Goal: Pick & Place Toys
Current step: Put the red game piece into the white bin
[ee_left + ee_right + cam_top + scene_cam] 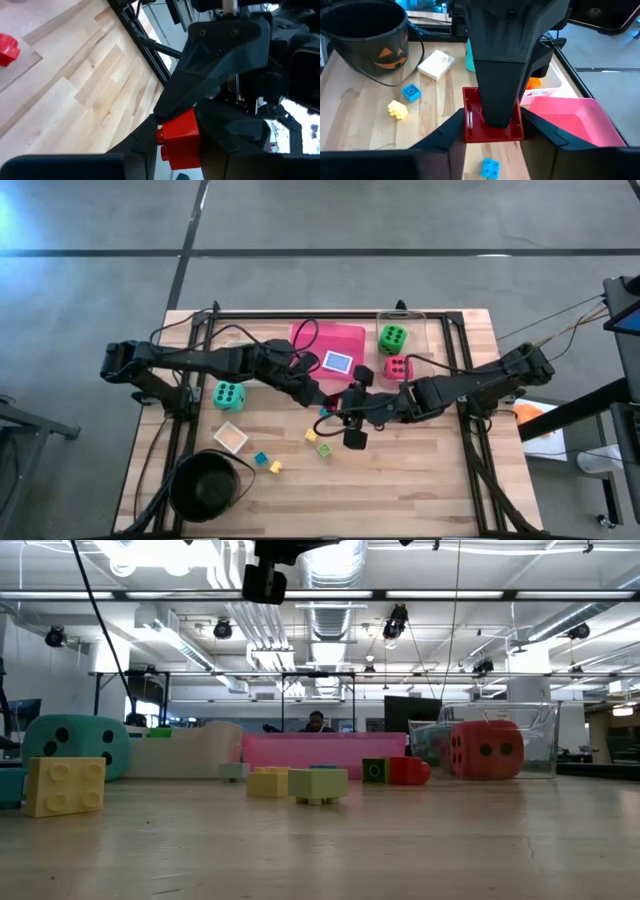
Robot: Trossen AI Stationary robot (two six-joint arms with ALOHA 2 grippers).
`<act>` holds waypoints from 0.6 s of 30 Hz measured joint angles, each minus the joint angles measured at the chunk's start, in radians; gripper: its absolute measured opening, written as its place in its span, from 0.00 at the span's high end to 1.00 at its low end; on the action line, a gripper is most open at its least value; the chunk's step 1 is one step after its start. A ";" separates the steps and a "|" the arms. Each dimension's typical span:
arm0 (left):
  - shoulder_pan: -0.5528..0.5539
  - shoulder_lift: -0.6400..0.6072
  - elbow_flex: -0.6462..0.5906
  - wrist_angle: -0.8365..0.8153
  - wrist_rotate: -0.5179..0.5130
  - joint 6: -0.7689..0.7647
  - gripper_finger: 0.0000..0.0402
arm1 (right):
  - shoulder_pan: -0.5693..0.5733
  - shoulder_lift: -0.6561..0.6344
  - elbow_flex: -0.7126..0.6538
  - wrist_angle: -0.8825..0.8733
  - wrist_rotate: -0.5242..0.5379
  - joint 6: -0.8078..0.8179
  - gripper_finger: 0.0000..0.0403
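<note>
Jaws of right gripper (350,412) opening around red block (492,132), mid-tabletop (420,480); left gripper (328,402) jaws around the same block, tight or not, cannot tell.
From above, the block was hidden under the two meeting grippers; the low view cut both off at its top edge. Nearby small blocks: yellow (311,436), green (324,450), blue (260,459), partly in arm shadow. Teal die (228,395) sat left, red die (397,368) and green die (392,337) by the clear tray (432,328), card (338,362) on the pink tray (312,338). Black bowl (205,485) was at the front-left corner; bare wood front-right.
</note>
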 joint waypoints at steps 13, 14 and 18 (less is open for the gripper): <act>0.016 -0.004 -0.002 -0.013 0.049 0.037 0.77 | 0.000 -0.015 0.003 0.007 -0.006 0.113 0.11; 0.022 -0.009 -0.002 -0.031 0.062 0.048 0.77 | 0.000 -0.020 0.003 0.004 -0.006 0.124 0.10; 0.046 -0.050 -0.002 -0.122 0.066 0.107 0.77 | 0.000 -0.042 0.003 0.005 0.024 0.152 0.09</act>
